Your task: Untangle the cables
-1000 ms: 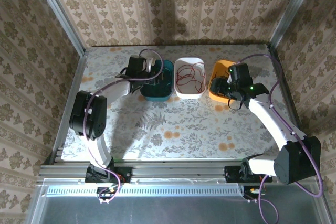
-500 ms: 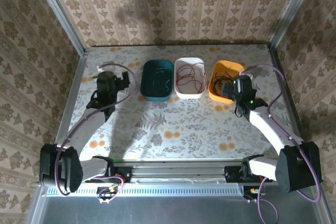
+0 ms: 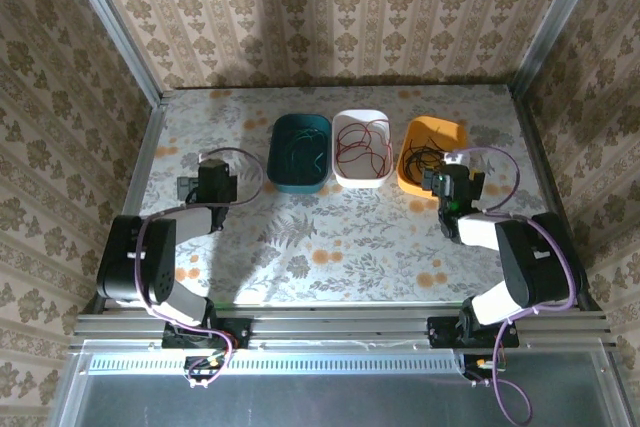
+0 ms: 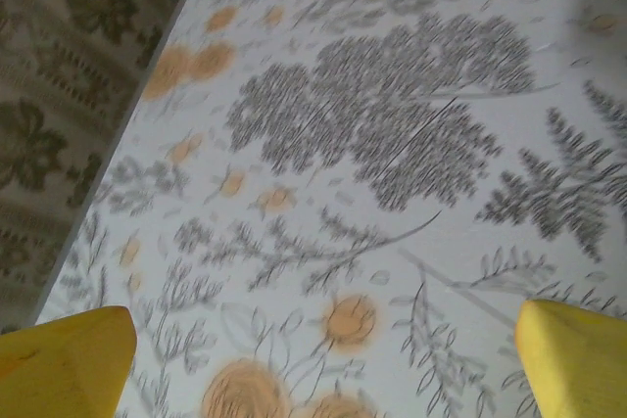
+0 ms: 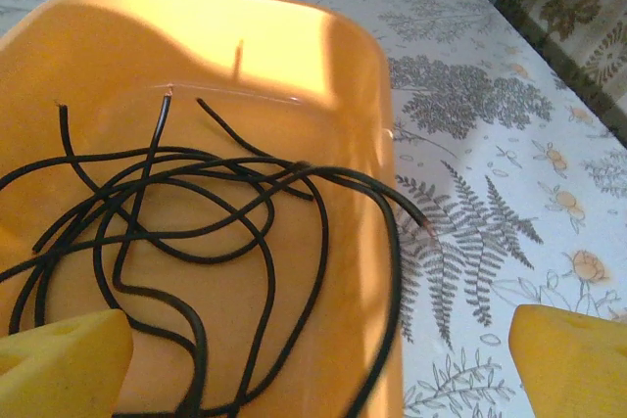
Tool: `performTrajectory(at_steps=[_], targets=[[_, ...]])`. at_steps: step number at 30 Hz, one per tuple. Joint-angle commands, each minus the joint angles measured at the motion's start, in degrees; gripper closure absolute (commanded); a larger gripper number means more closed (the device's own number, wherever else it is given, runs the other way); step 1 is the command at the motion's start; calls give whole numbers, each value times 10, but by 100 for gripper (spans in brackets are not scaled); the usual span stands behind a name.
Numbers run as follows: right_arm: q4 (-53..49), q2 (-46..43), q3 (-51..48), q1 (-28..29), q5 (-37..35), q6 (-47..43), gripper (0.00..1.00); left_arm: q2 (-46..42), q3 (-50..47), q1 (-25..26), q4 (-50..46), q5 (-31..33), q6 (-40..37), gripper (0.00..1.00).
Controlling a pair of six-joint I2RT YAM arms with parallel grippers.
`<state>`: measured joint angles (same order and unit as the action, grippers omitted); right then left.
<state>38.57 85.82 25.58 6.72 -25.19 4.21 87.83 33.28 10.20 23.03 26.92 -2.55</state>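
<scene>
We're looking down on the floral-patterned desk, where three trays stand in a row toward the far edge. The thin green cables lie looped in the teal plastic tray on the left. The thin red cables curl inside the white plastic tray in the middle. The thin black cables sit in the orange plastic tray on the right.

The left end effector hangs near the desk's left edge, well apart from the teal tray. In its wrist view we see its yellow fingertips spread wide, holding nothing, with bare desk between them.

The right end effector hovers at the near end of the orange tray, toward the right edge. Its jaws are wide too, gripping nothing. Below it the black cables loop across the tray's floor, and one strand's end pokes out over the rim.
</scene>
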Motion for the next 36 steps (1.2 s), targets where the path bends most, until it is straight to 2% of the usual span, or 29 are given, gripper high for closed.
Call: performTrajectory(at_steps=[1, 2, 3, 4, 5, 6, 7, 8, 9, 10, 13, 15, 36], targets=[[87, -7, -22, -17, 73, -18, 0, 22, 4, -1, 128, -38, -66, 0], [97, 9, -25, -31, 113, -16, 0, 21, 6, -16, 111, -36, -32, 0], [164, 37, -36, -39, 129, -19, 0, 16, -6, -31, 129, -54, -25, 0], [129, 24, -31, -40, 130, -13, 0, 5, -19, -39, 134, -75, -11, 0], [95, 14, -23, -44, 139, -10, 0, 0, -49, -45, 188, -93, -17, 0], [132, 25, -31, -45, 142, -13, 0, -10, -78, -50, 225, -105, -6, 0], [113, 20, -28, -45, 142, -12, 0, -11, -107, -63, 268, -135, 4, 0], [112, 17, -27, -45, 142, -11, 0, 20, -141, -74, 373, -155, 3, 0], [122, 22, -29, -45, 141, -12, 0, 29, -153, -74, 414, -158, -6, 0], [111, 18, -27, -45, 141, -11, 0, 3, -140, -75, 337, -166, 9, 0], [113, 17, -28, -43, 138, -13, 0, 10, -117, -76, 306, -162, 8, 0], [115, 17, -29, -43, 137, -12, 0, 19, -121, -76, 333, -160, -1, 0], [99, 22, -18, -58, 170, -8, 0, 17, -119, -77, 325, -161, 2, 0]])
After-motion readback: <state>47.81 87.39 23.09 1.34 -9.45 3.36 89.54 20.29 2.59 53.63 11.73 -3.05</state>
